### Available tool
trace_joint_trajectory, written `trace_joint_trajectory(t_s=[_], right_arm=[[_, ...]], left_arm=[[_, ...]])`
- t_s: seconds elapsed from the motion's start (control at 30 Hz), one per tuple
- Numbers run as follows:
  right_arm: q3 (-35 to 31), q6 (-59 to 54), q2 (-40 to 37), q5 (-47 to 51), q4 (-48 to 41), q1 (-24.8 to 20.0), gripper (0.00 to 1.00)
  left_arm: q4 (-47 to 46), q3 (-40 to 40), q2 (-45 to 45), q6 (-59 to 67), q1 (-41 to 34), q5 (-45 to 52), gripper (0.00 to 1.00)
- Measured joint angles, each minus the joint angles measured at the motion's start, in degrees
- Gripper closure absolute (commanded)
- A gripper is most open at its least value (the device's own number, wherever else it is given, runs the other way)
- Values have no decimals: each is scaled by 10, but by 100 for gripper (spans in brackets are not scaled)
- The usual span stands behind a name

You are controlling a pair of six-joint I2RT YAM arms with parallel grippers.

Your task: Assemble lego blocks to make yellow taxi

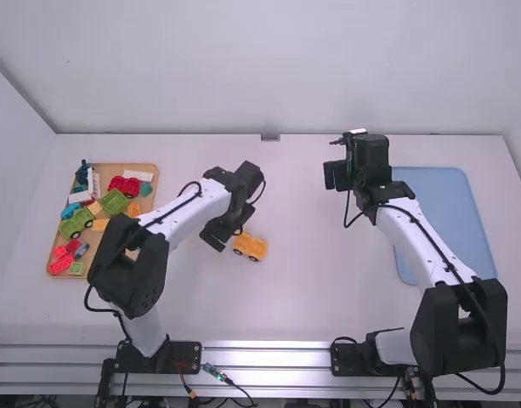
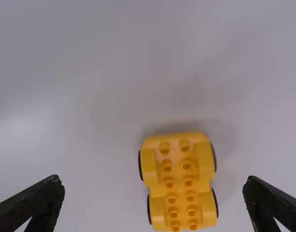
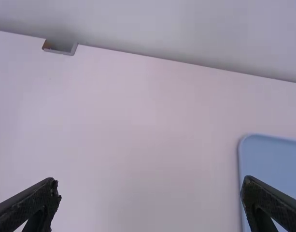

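1. Near the middle of the smooth white surface (image 1: 328,293), the yellow car base (image 1: 251,246) stands upright on its black wheels (image 1: 253,259). It is glossy plastic, with rounded fenders along both sides and two rows of round studs running down its length.
2. Just beside it, toward the tray, I have my left tool (image 1: 216,238) above the surface, its black, tapering fingers spread wide.
3. Well apart from the car base, my right tool (image 1: 335,174) hangs over the far half of the surface, its fingers also spread.
4. At my left lies a shallow wooden tray (image 1: 155,189) with rounded corners. It holds a jumble of red, green, blue, white and yellow plastic pieces, among them a flat-sided yellow block (image 1: 100,225) and a chunky green car (image 1: 76,223).
5. At my right, partly behind my right arm (image 1: 417,234), lies a flat blue mat (image 1: 451,208), smooth and round-cornered.
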Motion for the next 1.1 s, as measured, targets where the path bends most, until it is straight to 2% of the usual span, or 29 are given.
trace_joint_trajectory(t_s=[0.1,0.23,0.43,0.63,0.77,0.87,0.93,1.1], right_arm=[[0,1,0,0,0,0,1],[0,-1,0,0,0,0,1],[0,0,0,0,0,0,1],[0,-1,0,0,0,0,1],[0,-1,0,0,0,0,1],[0,-1,0,0,0,0,1],[0,0,0,0,0,0,1],[0,-1,0,0,1,0,1]], left_arm=[[-31,67,-7,86,9,-62,1],[-16,107,-12,186,9,-104,1],[-6,113,-12,390,9,-146,1],[5,113,-12,654,9,-181,1],[24,113,-12,727,18,-221,1],[43,113,-12,762,55,-228,1],[54,113,-12,802,108,-188,1],[61,113,-12,894,305,-40,1]])
